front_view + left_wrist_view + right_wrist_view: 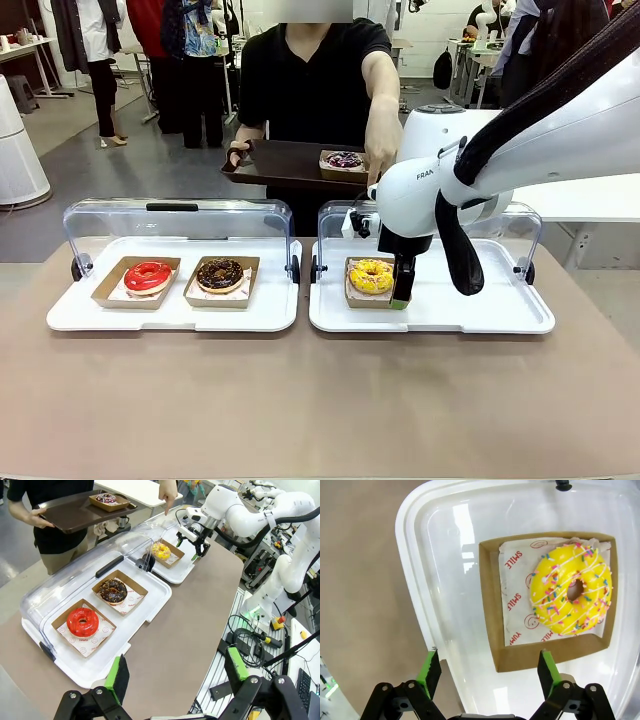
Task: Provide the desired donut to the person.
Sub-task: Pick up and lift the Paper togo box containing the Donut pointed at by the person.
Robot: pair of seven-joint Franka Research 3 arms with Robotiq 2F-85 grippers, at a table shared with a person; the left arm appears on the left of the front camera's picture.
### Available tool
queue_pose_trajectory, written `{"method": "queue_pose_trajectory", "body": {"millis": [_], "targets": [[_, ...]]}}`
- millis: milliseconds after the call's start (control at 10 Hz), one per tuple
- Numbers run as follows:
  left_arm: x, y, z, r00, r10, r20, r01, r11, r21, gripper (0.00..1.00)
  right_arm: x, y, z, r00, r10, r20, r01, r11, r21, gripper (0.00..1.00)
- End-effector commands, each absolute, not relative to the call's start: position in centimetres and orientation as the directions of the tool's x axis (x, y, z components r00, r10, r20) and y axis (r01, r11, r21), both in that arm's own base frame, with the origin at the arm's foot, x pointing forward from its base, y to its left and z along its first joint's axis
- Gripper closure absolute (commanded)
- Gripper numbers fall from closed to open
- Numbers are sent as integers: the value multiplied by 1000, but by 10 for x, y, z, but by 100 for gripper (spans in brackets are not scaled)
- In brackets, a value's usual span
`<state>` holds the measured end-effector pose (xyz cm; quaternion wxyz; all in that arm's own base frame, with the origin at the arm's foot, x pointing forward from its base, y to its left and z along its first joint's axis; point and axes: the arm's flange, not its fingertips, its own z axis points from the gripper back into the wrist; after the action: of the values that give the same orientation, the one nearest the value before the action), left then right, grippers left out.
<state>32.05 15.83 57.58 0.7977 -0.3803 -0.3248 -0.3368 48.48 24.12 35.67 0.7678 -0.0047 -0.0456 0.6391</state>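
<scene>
Hovering spread wide, the right gripper [489,664] hangs just beside the yellow donut [571,590].

Front view looks across the tabletop [300,400]; left wrist from afar, right wrist close overhead; all share the yellow donut [371,276]

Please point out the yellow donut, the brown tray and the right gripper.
yellow donut [550,587], right wrist view, icing left of the hole
brown tray [285,165], front view, its bare floor
right gripper [488,667], right wrist view, midway between fingertips
</scene>
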Motion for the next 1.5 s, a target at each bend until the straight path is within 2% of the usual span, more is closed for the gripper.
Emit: {"method": "queue_pose_trajectory", "body": {"millis": [0,1100,1200,1300,1400], "targets": [[319,160,575,541,-293,788,799,472,-373,0,498,244,345,185,982,42,-977,189,-97,0],[319,160,575,541,-293,788,799,472,-373,0,515,241,325,158,987,3,-985,158,-75,0],[319,160,575,541,-293,788,799,472,-373,0,515,240,325,159,987,2,-985,159,-70,38],[319,160,575,541,-293,788,799,472,-373,0,515,240,324,166,986,-1,-984,165,-66,55],[319,160,575,541,-293,788,799,472,-373,0,515,240,324,167,986,0,-984,166,-63,93]]}}
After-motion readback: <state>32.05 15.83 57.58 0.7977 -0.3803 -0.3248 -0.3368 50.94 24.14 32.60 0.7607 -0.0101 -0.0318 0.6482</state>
